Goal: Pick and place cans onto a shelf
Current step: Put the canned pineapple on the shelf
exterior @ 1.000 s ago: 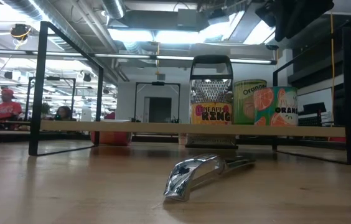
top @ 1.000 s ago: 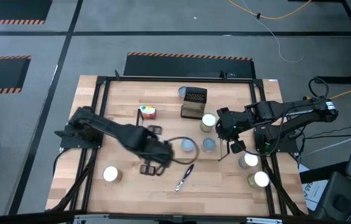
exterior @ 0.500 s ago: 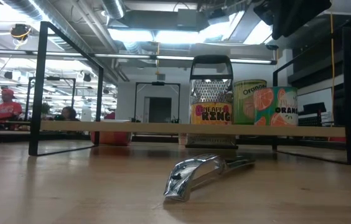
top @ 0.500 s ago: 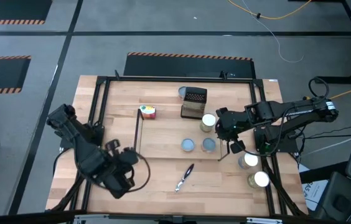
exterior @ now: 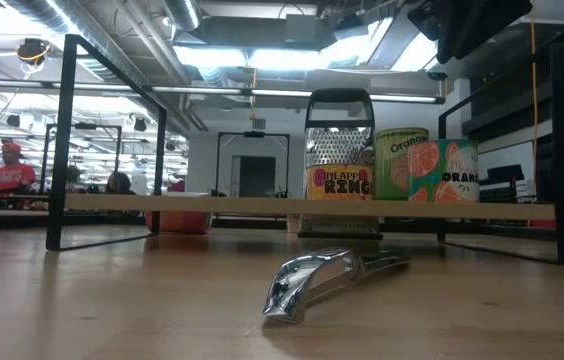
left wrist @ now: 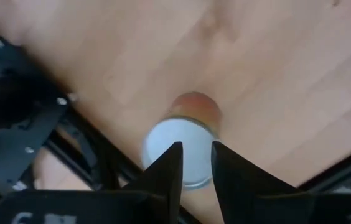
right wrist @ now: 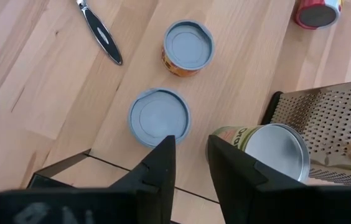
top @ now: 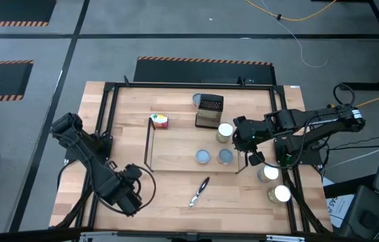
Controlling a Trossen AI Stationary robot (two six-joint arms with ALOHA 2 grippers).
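Left pincer (left wrist: 194, 163) hovers slightly spread above the white-topped tan can (left wrist: 182, 146) near the wooden surface's (top: 176, 151) front-left edge, lined up to grab; right pincer (right wrist: 191, 158), narrowly spread, waits over black-wire shelf (top: 148, 144).

The wooden table (top: 176, 107) carried a black wire shelf (top: 176, 151) bearing 3 cans (top: 204, 156), a grater (top: 209, 111) at its far edge, a metal opener (top: 199, 191) before it, and a red-labelled can (top: 159, 121) behind.

Open-plan lab, exposed ceiling ducts (exterior: 152, 30), hazard-striped floor (top: 1, 24), seated person (exterior: 7, 170)
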